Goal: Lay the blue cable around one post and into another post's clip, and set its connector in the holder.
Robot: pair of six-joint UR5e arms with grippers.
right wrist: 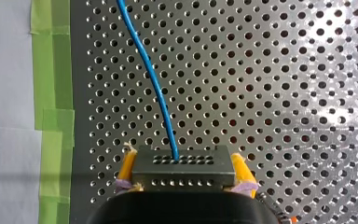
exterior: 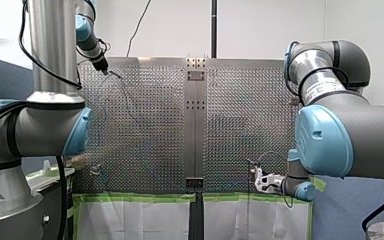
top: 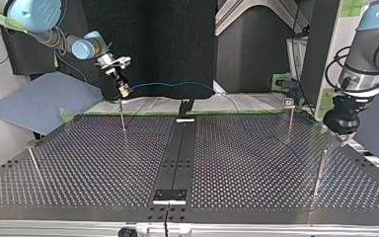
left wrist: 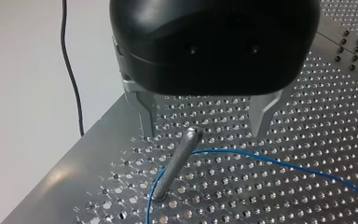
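— Right gripper, upper left of the top view. What's it got?

— Its yellow pads are clamped on the grey connector, which it holds up over the far edge of the perforated table. The blue cable comes straight out of the connector's face.

— And the left gripper?

— Wide apart and holding nothing. Its metal fingers stand on either side of a post, just past the post's tip.

— Where's the cable there?

— It bends against that post partway up, nearer the tip than the base, then trails off across the holes. In the top view it sags between the two arms, along the upper middle of the frame.
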